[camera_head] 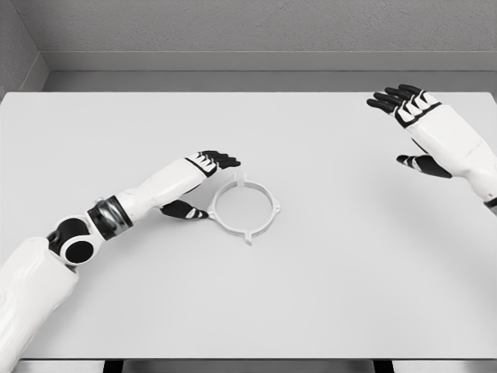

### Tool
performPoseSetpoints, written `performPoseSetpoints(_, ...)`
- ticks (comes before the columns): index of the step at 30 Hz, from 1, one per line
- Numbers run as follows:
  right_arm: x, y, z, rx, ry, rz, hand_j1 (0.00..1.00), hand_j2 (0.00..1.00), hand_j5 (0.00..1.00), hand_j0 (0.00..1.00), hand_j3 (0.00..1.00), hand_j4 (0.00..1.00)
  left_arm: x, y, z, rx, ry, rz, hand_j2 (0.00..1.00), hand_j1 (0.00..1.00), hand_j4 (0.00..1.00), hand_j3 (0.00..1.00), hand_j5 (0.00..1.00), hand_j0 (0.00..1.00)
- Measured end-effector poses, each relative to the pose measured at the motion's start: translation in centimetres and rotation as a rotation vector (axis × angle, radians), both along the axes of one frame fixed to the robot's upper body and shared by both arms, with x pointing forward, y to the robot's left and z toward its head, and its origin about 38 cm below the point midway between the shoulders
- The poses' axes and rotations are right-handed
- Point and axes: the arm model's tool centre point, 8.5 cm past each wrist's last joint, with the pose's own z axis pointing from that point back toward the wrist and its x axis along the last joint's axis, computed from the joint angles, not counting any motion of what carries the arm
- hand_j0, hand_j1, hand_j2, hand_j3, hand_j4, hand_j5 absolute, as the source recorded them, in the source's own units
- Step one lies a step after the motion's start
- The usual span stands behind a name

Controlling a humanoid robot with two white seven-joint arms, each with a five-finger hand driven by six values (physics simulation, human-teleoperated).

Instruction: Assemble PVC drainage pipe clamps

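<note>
The left arm enters from the lower left corner and stretches diagonally up and to the right across the white table (349, 295), its forearm lying low over the surface. The left hand (203, 180) is turned with the palm roughly sideways, its four black fingers (224, 160) extended together and pointing right, while the thumb (185, 210) juts out separately below them. The gap between thumb and fingers is wide, and nothing lies inside it, so the hand holds nothing.

The pipe clamp ring (245, 208), a thin white hoop with small tabs around its rim, lies flat on the table just to the right of the thumb tip and just below and right of the fingertips. Whether the thumb touches the nearest tab cannot be told; the fingers appear to be clear of the ring.

The right arm comes in from the right edge, forearm angled up and to the left. The right hand (411, 124) is raised near the far right part of the table, fingers (394, 98) loosely spread and pointing left, thumb (423, 165) apart below them, holding nothing. The ring lies well away from this hand, far to the left of its fingertips.
</note>
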Motion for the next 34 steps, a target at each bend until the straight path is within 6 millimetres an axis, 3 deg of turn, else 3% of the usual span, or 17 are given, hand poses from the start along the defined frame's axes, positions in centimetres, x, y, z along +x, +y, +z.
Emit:
performPoseSetpoints(13, 0.0, 0.0, -0.1, 0.001, 0.002, -0.001, 1.0, 1.0, 1.0, 1.0, 1.0, 1.0, -0.4, -0.7, -0.1, -0.008, 0.001, -0.015, 1.0, 1.0, 1.0, 1.0, 1.0, 1.0)
performPoseSetpoints(20, 0.0, 0.0, 0.0, 0.001, 0.001, -0.001, 1.0, 1.0, 1.0, 1.0, 1.0, 1.0, 0.0, -0.1, 1.0, -0.008, -0.024, -0.009, 1.0, 1.0, 1.0, 1.0, 1.0, 1.0)
performPoseSetpoints(24, 0.0, 0.0, -0.1, 0.001, 0.001, -0.001, 1.0, 1.0, 1.0, 1.0, 1.0, 1.0, 0.6, 4.4, 2.1, 0.041, -0.036, 0.047, 1.0, 1.0, 1.0, 1.0, 1.0, 1.0)
performPoseSetpoints(34, 0.0, 0.0, 0.0, 0.001, 0.001, 0.0, 1.0, 1.0, 1.0, 1.0, 1.0, 1.0, 1.1, 19.3, 6.7, 0.113, -0.034, 0.311, 1.0, 1.0, 1.0, 1.0, 1.0, 1.0)
